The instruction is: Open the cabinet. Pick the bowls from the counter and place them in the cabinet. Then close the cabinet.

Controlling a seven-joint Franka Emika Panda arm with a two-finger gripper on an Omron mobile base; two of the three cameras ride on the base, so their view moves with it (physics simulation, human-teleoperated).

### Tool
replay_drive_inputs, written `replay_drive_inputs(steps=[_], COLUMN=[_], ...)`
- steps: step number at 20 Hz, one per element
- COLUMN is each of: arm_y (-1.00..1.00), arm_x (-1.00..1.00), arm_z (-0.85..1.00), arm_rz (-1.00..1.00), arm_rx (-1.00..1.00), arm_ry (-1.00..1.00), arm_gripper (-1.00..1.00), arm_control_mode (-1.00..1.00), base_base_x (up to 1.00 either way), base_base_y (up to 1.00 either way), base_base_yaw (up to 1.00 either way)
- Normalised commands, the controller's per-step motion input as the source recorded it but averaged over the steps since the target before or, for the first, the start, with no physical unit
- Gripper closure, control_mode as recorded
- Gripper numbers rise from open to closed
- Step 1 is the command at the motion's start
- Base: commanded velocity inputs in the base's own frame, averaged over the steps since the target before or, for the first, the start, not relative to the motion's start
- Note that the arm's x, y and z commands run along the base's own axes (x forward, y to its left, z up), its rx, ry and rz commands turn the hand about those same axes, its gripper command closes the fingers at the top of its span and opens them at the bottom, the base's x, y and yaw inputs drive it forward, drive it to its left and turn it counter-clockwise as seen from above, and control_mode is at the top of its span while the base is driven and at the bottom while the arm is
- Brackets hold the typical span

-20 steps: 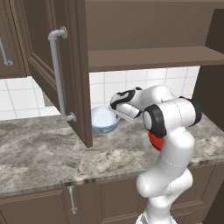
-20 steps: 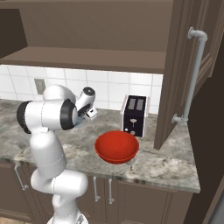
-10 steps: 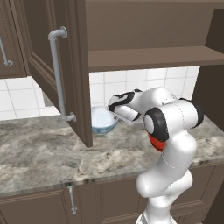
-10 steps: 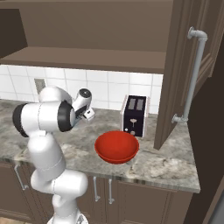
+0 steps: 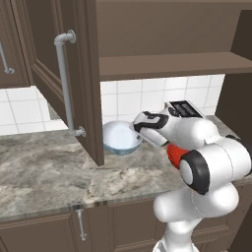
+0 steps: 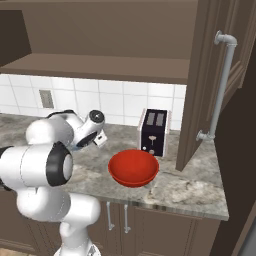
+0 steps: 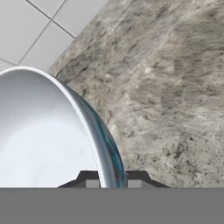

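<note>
The white bowl [image 5: 120, 138] with the blue pattern sits low over the counter [image 5: 49, 167], just right of the open left cabinet door [image 5: 78, 74]. My gripper [image 5: 136, 129] is shut on its right rim. In the hand view that rim [image 7: 103, 144] runs down between the two fingertips [image 7: 92, 183], with the white inside to the left. The red bowl [image 6: 133, 167] rests on the counter [image 6: 190, 190] near its front edge, apart from the gripper. The cabinet stands open, showing its brown shelf [image 5: 172, 64].
A black toaster [image 6: 154, 132] stands against the tiled wall behind the red bowl. The right cabinet door [image 6: 220, 85] swings out over the counter's right end. Both doors carry long silver bar handles [image 5: 64, 83]. Low cabinets with short handles [image 5: 80, 224] lie under the counter.
The hand has sunk slightly and the arm's elbow has swung forward and right. The jaws closed a touch more on the white bowl's rim. The red bowl has not moved.
</note>
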Motion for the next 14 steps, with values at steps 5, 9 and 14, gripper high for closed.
replay_drive_inputs(steps=[5, 9, 14], arm_y=[-0.48, -0.39, -0.38], arm_x=[-0.73, -0.71, -0.80], arm_z=[0.48, 0.56, 0.54], arm_rz=[-0.04, -0.05, -0.08], arm_rx=[0.03, 0.00, 0.00], arm_ry=[0.17, 0.14, 0.05], arm_gripper=[1.00, 1.00, 1.00], arm_control_mode=[-1.00, -1.00, -1.00], base_base_x=[0.00, 0.00, 0.00], base_base_y=[0.00, 0.00, 0.00], base_base_yaw=[0.00, 0.00, 0.00])
